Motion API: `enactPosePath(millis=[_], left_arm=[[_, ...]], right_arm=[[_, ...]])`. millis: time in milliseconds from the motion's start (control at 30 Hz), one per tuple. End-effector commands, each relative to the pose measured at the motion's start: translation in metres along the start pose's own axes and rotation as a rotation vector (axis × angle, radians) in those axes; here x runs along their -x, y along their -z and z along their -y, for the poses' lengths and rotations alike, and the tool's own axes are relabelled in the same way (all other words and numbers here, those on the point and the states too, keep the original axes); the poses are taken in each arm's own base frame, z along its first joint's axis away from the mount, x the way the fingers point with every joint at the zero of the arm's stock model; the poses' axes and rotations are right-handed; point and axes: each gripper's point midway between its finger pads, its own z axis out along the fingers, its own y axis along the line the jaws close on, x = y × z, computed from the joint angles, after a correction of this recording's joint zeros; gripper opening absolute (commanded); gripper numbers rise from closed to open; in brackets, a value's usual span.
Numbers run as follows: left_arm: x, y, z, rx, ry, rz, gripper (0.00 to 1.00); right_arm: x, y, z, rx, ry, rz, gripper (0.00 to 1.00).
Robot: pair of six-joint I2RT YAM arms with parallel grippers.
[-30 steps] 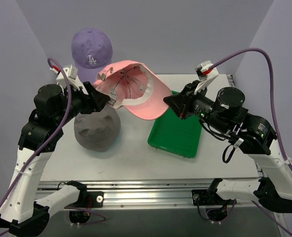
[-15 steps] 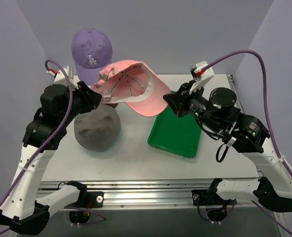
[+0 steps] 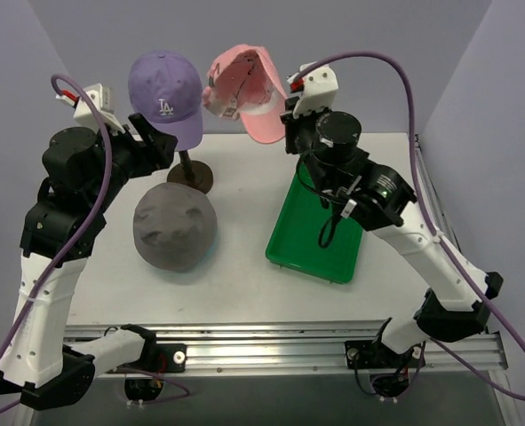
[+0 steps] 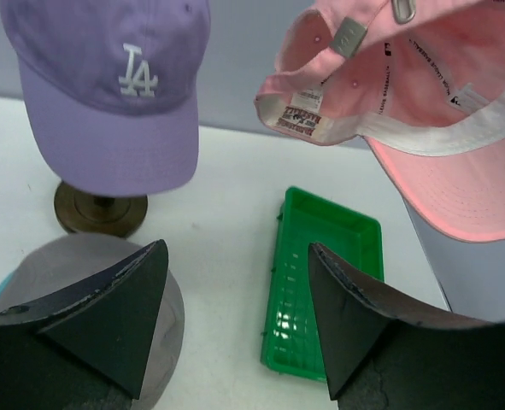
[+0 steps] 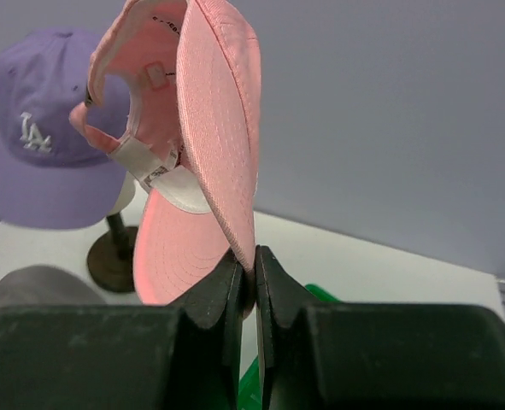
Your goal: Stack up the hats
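The grey hat (image 3: 175,226) lies flat on the bench (image 3: 244,284) near its left edge. The lilac cap (image 3: 164,89) sits on a stand (image 3: 189,176) toward the far edge, its brim aimed at the near edge. The pink cap (image 3: 249,89) is in the air just right of the lilac one, and the right pincer (image 5: 245,265) is clamped on the rim of its brim only. That thin hold is the worry: the soft crown may swing or slip free. A crooked descent could also knock the lilac cap off or tip its stand. The pink cap stands on edge, its long axis rising from brim to back strap and its hollow facing the near edge, so it likely needs turning hollow-down. The left pincer (image 4: 237,248) is apart and empty beside the lilac cap, and might bump it.
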Motion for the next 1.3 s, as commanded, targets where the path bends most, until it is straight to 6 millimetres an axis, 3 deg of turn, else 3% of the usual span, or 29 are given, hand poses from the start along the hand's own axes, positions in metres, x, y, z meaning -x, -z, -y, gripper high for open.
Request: enactPosePath(millis=[0,67,100,200,233,300,333,367,467,500,533,567,667,733,800,900,1100,1167,1267], left_arm=[[0.031,-0.013,-0.006,0.05,-0.029,0.057,0.75],[0.037,-0.026,-0.012,0.057,0.0,0.044,0.75],[0.054,-0.027,-0.024,0.074,0.041,0.08,0.74],[0.069,-0.038,-0.01,-0.067,0.065,0.082,0.72],[0.077,-0.038,0.002,-0.136,0.049,0.102,0.73],[0.077,-0.051,0.006,-0.17,0.041,0.081,0.74],[0.086,-0.046,0.007,-0.168,0.04,0.088,0.74],[0.083,-0.059,0.0,-0.147,0.045,0.064,0.74],[0.09,-0.068,-0.025,-0.068,0.052,0.051,0.74],[0.091,-0.071,-0.032,-0.051,0.062,0.051,0.74],[0.095,-0.072,-0.038,-0.041,0.067,0.064,0.74],[0.098,-0.075,-0.059,0.002,0.078,0.072,0.74],[0.1,-0.081,-0.083,0.02,0.108,0.093,0.74],[0.111,-0.086,-0.076,-0.035,0.081,0.142,0.72],[0.108,-0.089,-0.058,-0.143,0.062,0.126,0.71],[0.113,-0.093,-0.048,-0.199,0.079,0.123,0.71],[0.111,-0.114,-0.052,-0.217,0.163,0.096,0.72],[0.108,-0.119,-0.05,-0.25,0.177,0.094,0.72],[0.107,-0.126,-0.047,-0.302,0.183,0.117,0.72]], right_arm=[[0.065,-0.006,0.038,-0.23,0.0,0.186,0.0],[0.078,-0.021,0.035,-0.267,0.046,0.254,0.0],[0.079,-0.026,0.033,-0.28,0.071,0.272,0.0],[0.085,-0.045,0.032,-0.377,0.141,0.318,0.0],[0.077,-0.06,0.024,-0.399,0.194,0.314,0.0],[0.071,-0.08,0.007,-0.397,0.252,0.325,0.0],[0.074,-0.084,0.004,-0.414,0.252,0.354,0.0],[0.072,-0.089,0.003,-0.436,0.305,0.35,0.0],[0.071,-0.11,-0.006,-0.479,0.363,0.364,0.0],[0.06,-0.123,-0.015,-0.479,0.395,0.355,0.0],[0.073,-0.12,-0.014,-0.488,0.379,0.397,0.0],[0.073,-0.123,-0.016,-0.49,0.386,0.406,0.0],[0.07,-0.127,-0.019,-0.511,0.386,0.437,0.0],[0.072,-0.125,-0.016,-0.526,0.347,0.468,0.0],[0.075,-0.123,-0.016,-0.518,0.299,0.485,0.0],[0.073,-0.123,-0.022,-0.495,0.218,0.526,0.0],[0.084,-0.128,-0.041,-0.421,0.203,0.652,0.0],[0.08,-0.131,-0.045,-0.419,0.209,0.667,0.0],[0.07,-0.141,-0.069,-0.352,0.291,0.692,0.0]])
